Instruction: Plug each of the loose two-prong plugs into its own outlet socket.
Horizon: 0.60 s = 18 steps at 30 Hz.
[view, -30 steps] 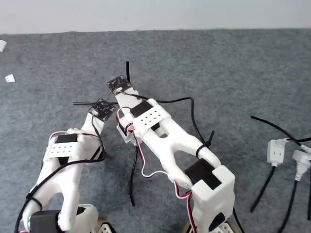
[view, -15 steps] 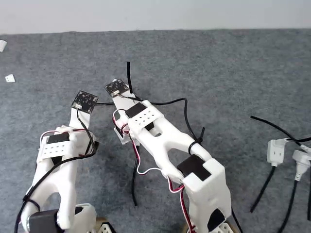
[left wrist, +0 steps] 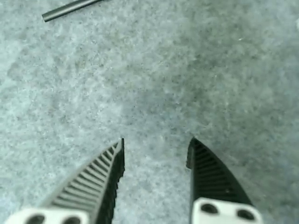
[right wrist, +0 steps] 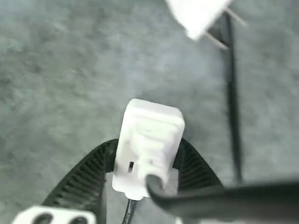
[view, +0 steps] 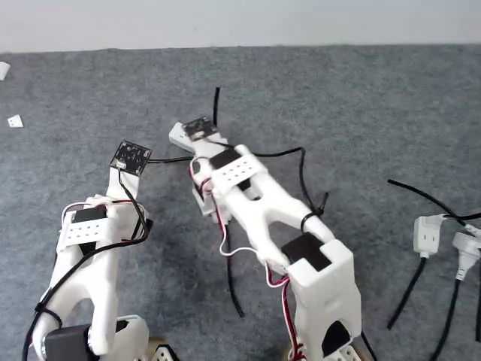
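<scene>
Grey felt-like cloth covers the bench (view: 361, 98), and both arms stand at its near edge. The right gripper (right wrist: 147, 142) sits over the far middle of the bench. Its black ribbed fingers (right wrist: 88, 172) are closed on a white cord-end block (right wrist: 149, 140), one finger pressed to each side. A black lead (right wrist: 128, 210) leaves the block's near end, and from its back I cannot tell whether the block is a plug or a socket. Just beyond the block and apart from it sits a white two-prong plug (right wrist: 194, 14) with its metal prongs bare. A black cord (right wrist: 231, 93) runs along the cloth beside those prongs. The left gripper (left wrist: 156, 144) hangs over bare cloth to the left of the right arm, its fingers (left wrist: 105, 172) spread wide and holding nothing. The end of a thin black cable (left wrist: 70, 9) lies farther out on the cloth. At the right side of the bench, well apart from both arms, two more white cord ends (view: 426, 233) lie side by side, each with a black cord trailing toward the near edge. Two small white scraps (view: 15, 120) sit at the far left.
</scene>
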Each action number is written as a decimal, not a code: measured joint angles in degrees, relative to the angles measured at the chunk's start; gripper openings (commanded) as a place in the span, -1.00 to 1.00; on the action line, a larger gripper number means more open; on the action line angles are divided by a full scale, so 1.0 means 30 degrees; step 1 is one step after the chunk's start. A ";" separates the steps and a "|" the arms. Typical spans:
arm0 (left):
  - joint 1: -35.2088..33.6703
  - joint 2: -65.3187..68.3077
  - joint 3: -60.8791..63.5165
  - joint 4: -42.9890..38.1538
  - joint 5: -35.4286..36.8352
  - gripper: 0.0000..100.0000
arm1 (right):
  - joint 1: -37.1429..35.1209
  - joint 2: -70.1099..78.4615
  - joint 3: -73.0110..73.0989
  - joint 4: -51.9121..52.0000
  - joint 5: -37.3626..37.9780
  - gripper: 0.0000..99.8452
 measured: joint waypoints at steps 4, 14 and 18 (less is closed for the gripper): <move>0.0000 0.0000 0.0000 -0.0498 0.0000 -0.59 | 0.1231 -0.1407 -0.0117 0.1788 0.0000 -0.98; 0.0059 0.0000 0.0000 -0.0703 0.0000 -0.59 | 0.8117 -0.5626 -0.0117 0.5568 0.2520 -0.98; 0.0088 0.0000 0.0000 -0.0821 0.0000 -0.59 | 1.2132 -0.6271 -0.0117 0.5802 0.3839 -0.98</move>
